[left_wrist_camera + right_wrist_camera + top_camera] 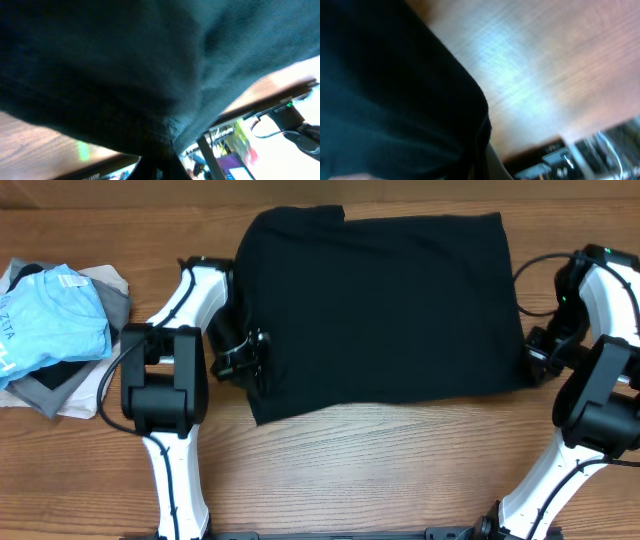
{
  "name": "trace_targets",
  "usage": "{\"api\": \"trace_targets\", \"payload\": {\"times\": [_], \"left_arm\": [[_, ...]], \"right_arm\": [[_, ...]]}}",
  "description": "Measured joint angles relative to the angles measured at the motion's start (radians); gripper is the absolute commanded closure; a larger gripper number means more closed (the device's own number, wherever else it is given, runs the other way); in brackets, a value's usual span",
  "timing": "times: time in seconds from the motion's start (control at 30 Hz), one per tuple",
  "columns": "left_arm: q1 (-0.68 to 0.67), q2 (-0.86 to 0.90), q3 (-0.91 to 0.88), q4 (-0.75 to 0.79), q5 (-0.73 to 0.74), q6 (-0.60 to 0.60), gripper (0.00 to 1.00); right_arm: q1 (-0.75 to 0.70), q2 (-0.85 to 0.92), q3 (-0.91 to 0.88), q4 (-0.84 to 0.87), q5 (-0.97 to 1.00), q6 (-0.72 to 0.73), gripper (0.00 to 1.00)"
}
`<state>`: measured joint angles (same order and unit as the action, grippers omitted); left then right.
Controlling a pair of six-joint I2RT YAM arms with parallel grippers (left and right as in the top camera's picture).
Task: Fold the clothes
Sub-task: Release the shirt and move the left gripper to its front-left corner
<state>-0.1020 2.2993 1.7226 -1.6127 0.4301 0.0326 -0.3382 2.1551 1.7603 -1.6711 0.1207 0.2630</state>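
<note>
A black garment (380,305) lies spread flat across the middle of the wooden table. My left gripper (256,366) is at its lower left edge. In the left wrist view the black cloth (125,65) fills most of the frame and bunches into the jaws (161,159), which look shut on it. My right gripper (530,366) is at the garment's lower right corner. In the right wrist view the cloth's edge (395,90) runs down into the jaws (482,157), which look shut on it. The fingertips themselves are hidden by cloth.
A pile of clothes with a light blue shirt (55,320) on top sits at the table's left edge. Bare wooden table (380,470) shows in front of the garment. Cables (530,265) hang by the right arm.
</note>
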Motion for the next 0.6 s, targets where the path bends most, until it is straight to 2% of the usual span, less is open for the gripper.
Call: {"api": "trace_targets", "payload": {"times": [0.3, 0.47, 0.6], "left_arm": [[0.134, -0.414, -0.363, 0.266, -0.02, -0.106, 0.96], [0.22, -0.625, -0.542, 0.329, 0.038, -0.135, 0.96], [0.251, -0.782, -0.602, 0.335, 0.069, -0.137, 0.96]], "right_arm": [[-0.063, -0.055, -0.066, -0.003, 0.002, 0.039, 0.96], [-0.068, -0.192, -0.129, 0.037, -0.042, 0.044, 0.96], [-0.07, -0.292, -0.205, 0.062, -0.045, 0.047, 0.96]]}}
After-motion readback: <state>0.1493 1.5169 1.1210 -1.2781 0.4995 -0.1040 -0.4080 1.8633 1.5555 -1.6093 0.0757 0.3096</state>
